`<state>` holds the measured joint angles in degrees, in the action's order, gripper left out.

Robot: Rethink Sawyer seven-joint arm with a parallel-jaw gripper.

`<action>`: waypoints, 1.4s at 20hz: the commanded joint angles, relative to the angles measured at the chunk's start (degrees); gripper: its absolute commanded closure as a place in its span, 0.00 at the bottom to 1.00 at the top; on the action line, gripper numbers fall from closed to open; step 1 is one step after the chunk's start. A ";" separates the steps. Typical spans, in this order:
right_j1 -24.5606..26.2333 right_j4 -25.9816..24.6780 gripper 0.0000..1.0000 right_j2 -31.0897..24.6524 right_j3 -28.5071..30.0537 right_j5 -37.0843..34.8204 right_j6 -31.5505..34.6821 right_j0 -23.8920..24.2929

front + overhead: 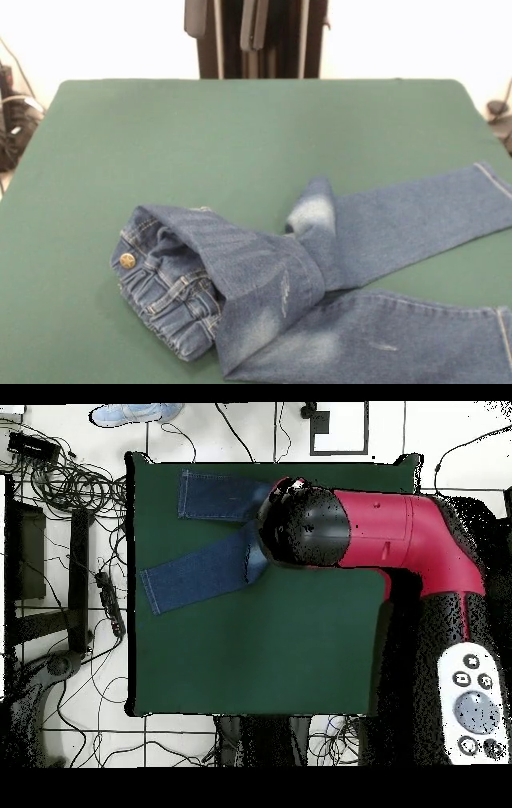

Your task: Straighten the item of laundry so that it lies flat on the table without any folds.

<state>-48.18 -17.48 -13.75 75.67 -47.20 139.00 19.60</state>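
The item of laundry (264,280), small blue jeans with pale faded patches, lies at the near right of the green table (200,144). Its waistband (160,292) with a brass button is bunched at the left, and denim is folded over it. One leg (408,220) runs up to the right and the other (384,344) lies along the front edge. In the overhead view both legs (200,574) spread left, and the red arm (390,534) hides the waist. My gripper (226,24) hangs high at the top edge, well off the jeans, open and empty.
Green cloth stretches left of and behind the jeans. Cables (70,484) lie on the floor beside the table in the overhead view. A leg's hem (492,180) lies close to the table's right edge.
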 commanded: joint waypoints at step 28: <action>18.93 -3.52 0.00 -2.93 -11.71 -12.70 -3.82 -9.01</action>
<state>-34.38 -21.62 -14.15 66.00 -49.63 139.00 14.70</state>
